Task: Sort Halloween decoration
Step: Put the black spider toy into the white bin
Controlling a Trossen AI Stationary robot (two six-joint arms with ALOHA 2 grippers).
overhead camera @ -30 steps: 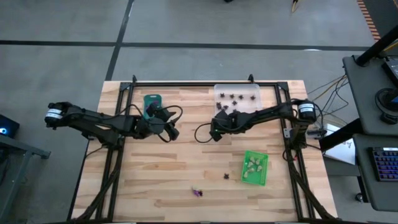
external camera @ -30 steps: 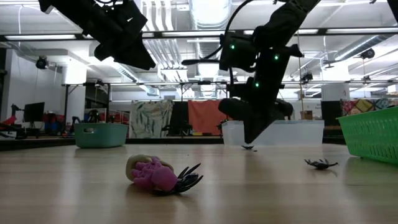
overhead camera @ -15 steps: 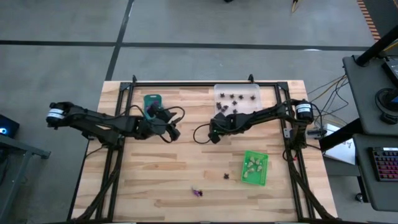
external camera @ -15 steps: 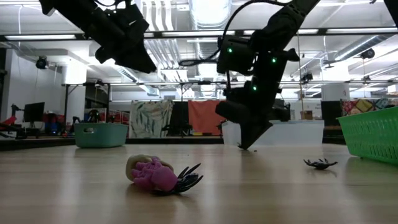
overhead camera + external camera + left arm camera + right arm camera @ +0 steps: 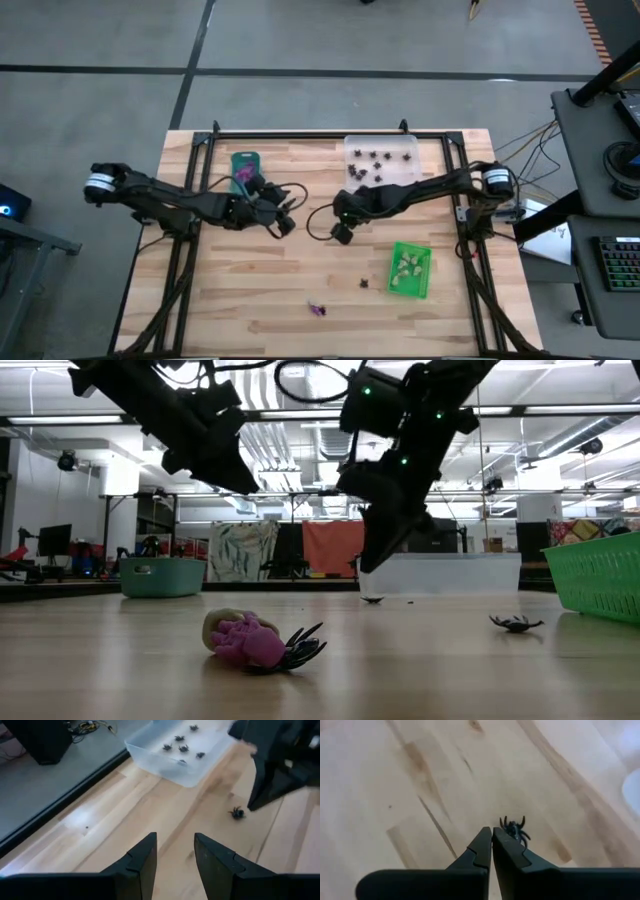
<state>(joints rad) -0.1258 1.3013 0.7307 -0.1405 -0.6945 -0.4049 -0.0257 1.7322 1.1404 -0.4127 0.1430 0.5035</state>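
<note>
We are holding our right gripper (image 5: 341,233) above the middle of the wooden table (image 5: 250,290), its fingers (image 5: 485,851) clenched together on nothing, their tips pointing at a black spider (image 5: 514,829) that is lying on the wood just beyond them, toward 12 o'clock in the right wrist view. From the left wrist view we are seeing that same spider (image 5: 236,812) on the table beside the right arm's dark tip. Our left gripper (image 5: 286,225) is hovering near the table's centre, toward 9 o'clock of the right one, with its fingers (image 5: 144,862) released and a clear gap between them. In the high view, the clear tray (image 5: 381,160) at 12 o'clock is holding several black spiders (image 5: 374,158); the bright green tray (image 5: 410,270) at 4 o'clock is holding pale trinkets (image 5: 408,265); the teal tray (image 5: 245,166) is sitting at 10 o'clock, partly under the left arm. Another black spider (image 5: 364,283) is lying loose just beside the green tray, and a purple trinket (image 5: 317,310) is lying at 6 o'clock near the table's edge, touching a black spider (image 5: 300,645) as the low view shows.
</note>
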